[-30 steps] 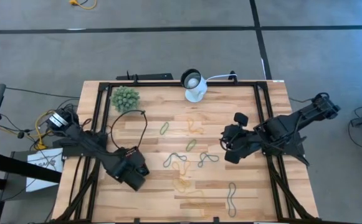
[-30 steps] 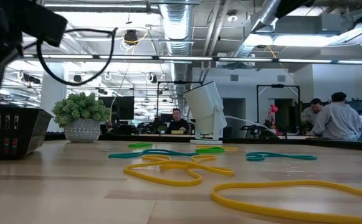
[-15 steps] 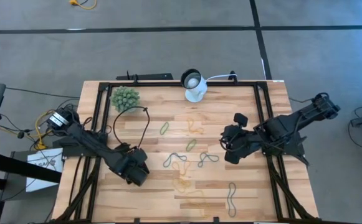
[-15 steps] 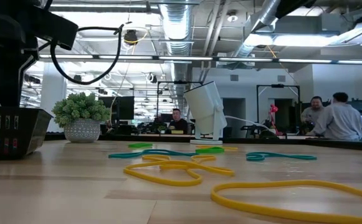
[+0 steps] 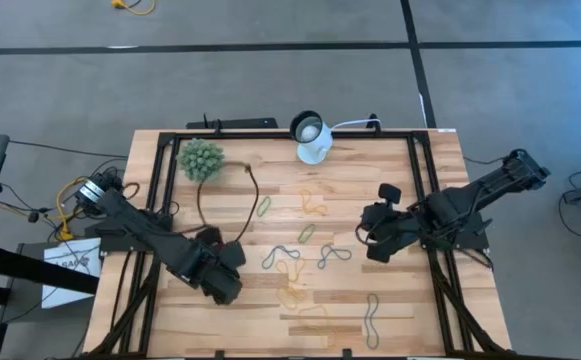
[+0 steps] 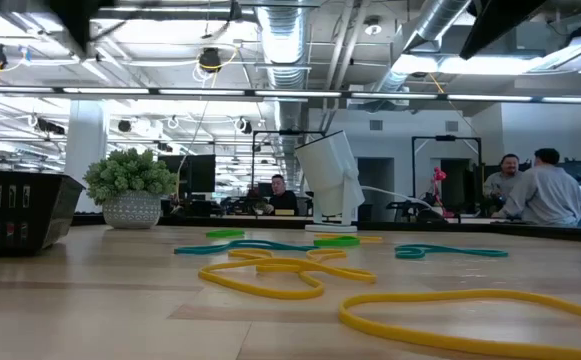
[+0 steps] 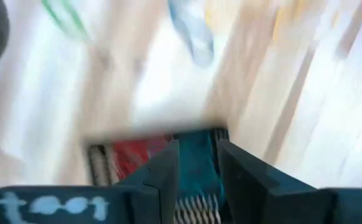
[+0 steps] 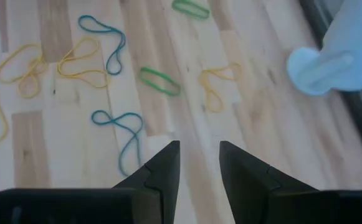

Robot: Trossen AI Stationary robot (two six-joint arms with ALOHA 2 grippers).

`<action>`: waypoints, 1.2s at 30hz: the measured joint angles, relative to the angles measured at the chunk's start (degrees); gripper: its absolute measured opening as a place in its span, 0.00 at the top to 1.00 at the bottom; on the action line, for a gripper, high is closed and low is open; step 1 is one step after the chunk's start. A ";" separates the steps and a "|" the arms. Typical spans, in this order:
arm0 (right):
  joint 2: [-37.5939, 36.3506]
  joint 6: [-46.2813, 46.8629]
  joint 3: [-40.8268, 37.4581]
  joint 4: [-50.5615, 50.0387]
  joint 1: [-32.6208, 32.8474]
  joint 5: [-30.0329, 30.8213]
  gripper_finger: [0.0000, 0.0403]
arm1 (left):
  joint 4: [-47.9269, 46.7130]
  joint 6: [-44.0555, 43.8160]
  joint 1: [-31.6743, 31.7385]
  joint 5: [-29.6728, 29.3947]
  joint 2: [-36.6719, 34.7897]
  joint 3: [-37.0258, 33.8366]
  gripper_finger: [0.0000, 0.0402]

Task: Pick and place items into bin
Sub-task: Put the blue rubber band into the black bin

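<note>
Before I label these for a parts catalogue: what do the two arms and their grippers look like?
Both arms are dark, nearly black, jointed links on black frames at the table's sides. The left arm trails a thin dark cable looping above it, with yellow and white wiring at its base. The right arm ends in a blocky wrist. Each gripper, left and right, has two flat dark angular fingers.

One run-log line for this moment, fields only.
left gripper: open, above bin | right gripper: open, above bands | table: many bands loose
</note>
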 joint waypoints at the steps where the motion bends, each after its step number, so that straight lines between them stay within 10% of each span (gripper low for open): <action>1: -1.17 -0.98 0.00 -0.55 0.00 0.26 0.73 | -1.16 1.53 0.02 -3.36 0.00 2.80 0.75; 9: -16.47 0.57 -0.89 -5.18 2.76 9.60 0.73 | -12.97 16.97 4.44 -17.02 -0.32 20.77 0.77; 14: -27.71 0.71 -14.36 10.24 7.27 9.53 0.73 | -11.37 23.90 10.99 -17.94 -2.38 20.69 0.78; 26: -31.68 5.78 -56.52 69.37 13.11 10.01 0.73 | 40.18 42.93 20.55 10.08 3.50 -5.96 0.78; 36: -26.53 8.70 -59.71 76.34 13.00 13.05 0.73 | 45.74 39.77 23.16 12.32 15.47 -8.91 0.78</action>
